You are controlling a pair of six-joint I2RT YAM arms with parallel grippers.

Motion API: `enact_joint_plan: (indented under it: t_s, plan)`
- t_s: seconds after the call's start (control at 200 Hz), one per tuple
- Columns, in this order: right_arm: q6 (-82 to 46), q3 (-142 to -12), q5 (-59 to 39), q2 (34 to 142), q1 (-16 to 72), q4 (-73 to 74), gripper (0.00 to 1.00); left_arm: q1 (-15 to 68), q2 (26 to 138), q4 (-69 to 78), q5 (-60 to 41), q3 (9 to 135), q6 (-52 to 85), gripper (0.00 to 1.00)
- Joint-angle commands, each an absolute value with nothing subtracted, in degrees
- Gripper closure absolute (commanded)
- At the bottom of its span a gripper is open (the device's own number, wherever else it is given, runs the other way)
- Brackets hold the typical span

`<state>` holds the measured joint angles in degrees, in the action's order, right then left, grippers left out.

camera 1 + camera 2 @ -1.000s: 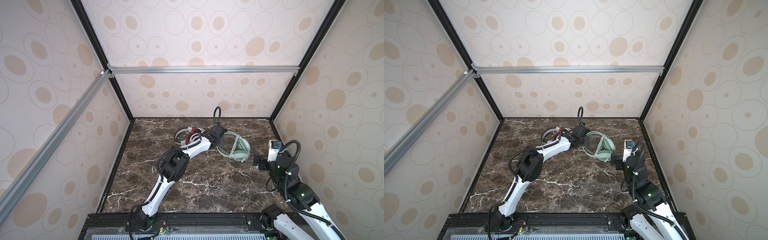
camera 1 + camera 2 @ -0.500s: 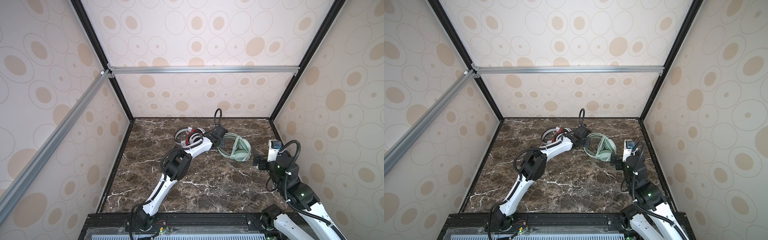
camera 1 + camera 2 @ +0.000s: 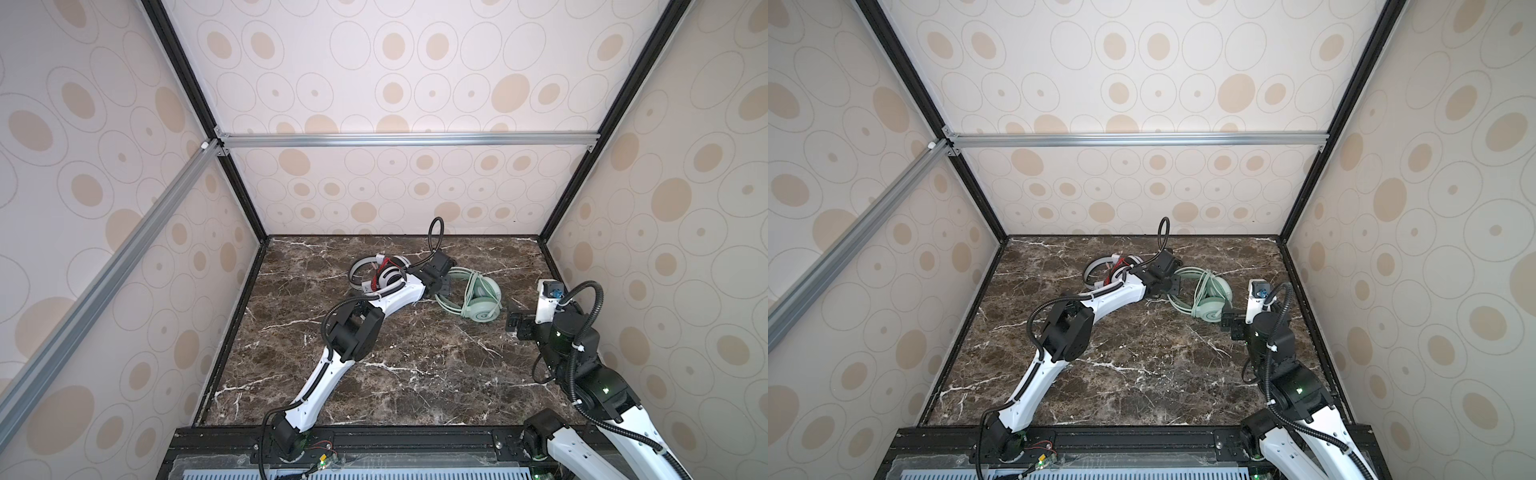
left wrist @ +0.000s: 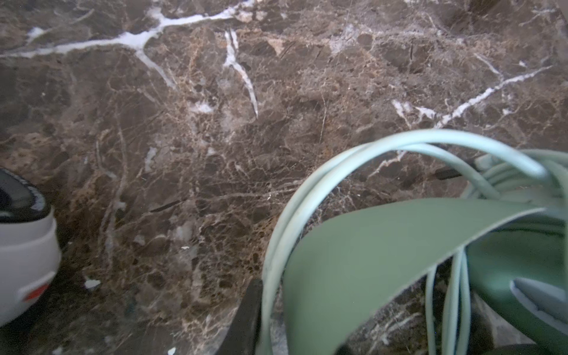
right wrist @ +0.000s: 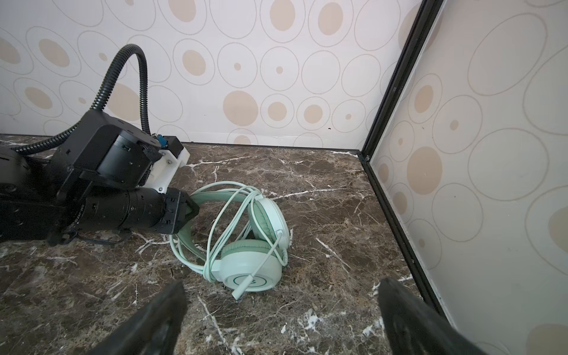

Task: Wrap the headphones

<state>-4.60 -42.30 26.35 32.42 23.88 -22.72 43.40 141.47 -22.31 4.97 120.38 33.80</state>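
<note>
Although two headsets lie on the brown marble tabletop (image 3: 395, 374), only the mint-green headset (image 3: 482, 303) has a gripper at it. Well to the left of the mint-green headset, and a little farther back, lies the white headset (image 3: 390, 275) with black ear pads. Its thin red cord (image 3: 381, 269) is bunched on it, and the left forearm (image 3: 399, 297) crosses in front of it.

Just left of the mint-green headset, the left gripper (image 3: 442, 286) sits low at the headband (image 4: 368, 261). In the left wrist view the band and loops of the pale cord (image 4: 307, 190) pass beside one dark finger (image 4: 250, 310). Whether the jaws clamp the band or stand free of it, I cannot tell.

The mint-green headset itself rests on its side with its ear cups close together. The pale cord is draped over band and cups in loose loops.

To the right of the mint-green headset, near but not touching, the right gripper (image 3: 517, 326) hangs with its jaws spread wide and nothing between them.
</note>
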Motion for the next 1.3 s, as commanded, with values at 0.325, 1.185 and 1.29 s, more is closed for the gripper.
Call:
enact_joint_plan:
  t_s: [0.325,1.185,1.29]
  plan:
    - [-4.51,-41.49,26.15,31.55,23.51,-21.62,0.0,43.2,142.99,-20.56,5.71,121.34,35.51,0.69]
    - [-4.77,-41.9,25.84,30.24,23.56,-22.68,0.0,43.68,133.84,-18.72,8.24,113.97,33.67,0.44]
    - [-4.93,-42.09,25.67,30.2,23.55,-23.26,0.0,44.02,131.26,-18.94,8.61,112.92,33.05,0.39]
